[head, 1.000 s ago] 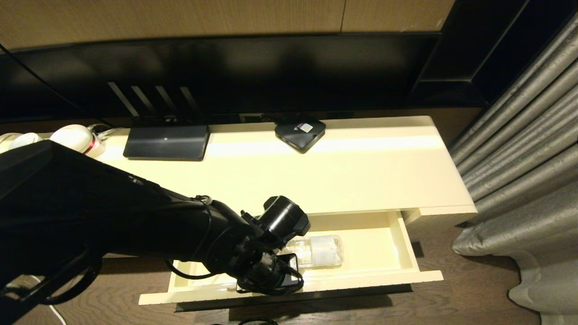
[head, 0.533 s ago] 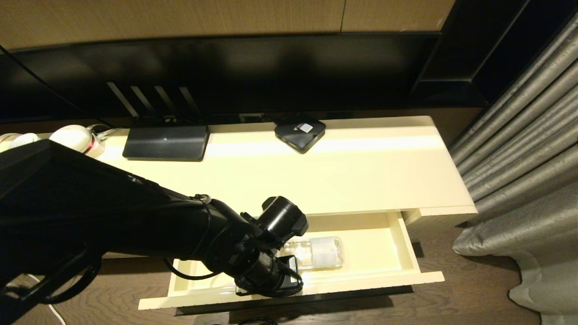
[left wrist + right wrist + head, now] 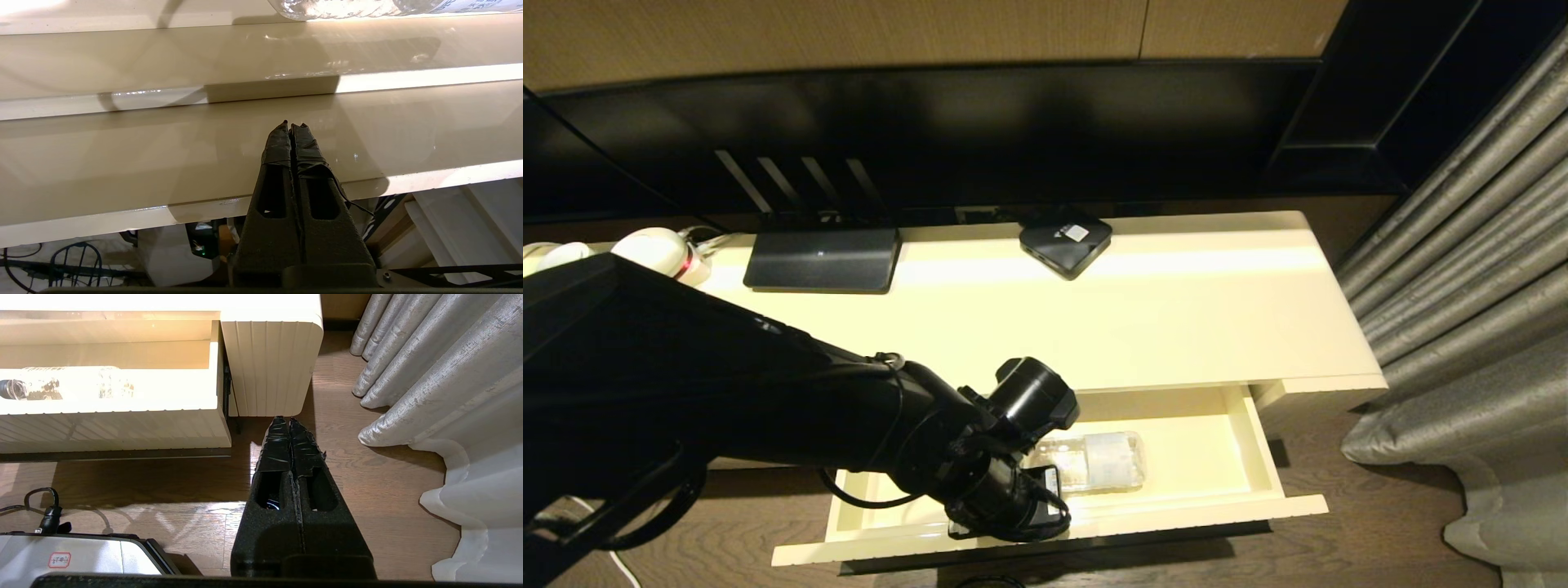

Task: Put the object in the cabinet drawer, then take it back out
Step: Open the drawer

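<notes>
While the drawer (image 3: 1258, 445) stands pulled out of the cabinet (image 3: 1176, 310), we count one bottle (image 3: 1094, 462), lying on its side inside it. On the cabinet top we see two black boxes, one flat (image 3: 822, 259), one small and square (image 3: 1065, 238). Left gripper (image 3: 292, 124): fingers pressed together, grasping nothing, tips over the drawer's inner front wall near the bottle. Right gripper (image 3: 289, 419): clenched, empty, above the floor (image 3: 367, 490) beside the curtain (image 3: 449, 375).

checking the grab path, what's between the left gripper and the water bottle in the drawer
Only bare glossy drawer wall. The left wrist view shows the left gripper, shut, over the drawer's front edge, with the water bottle lying further in.
</notes>
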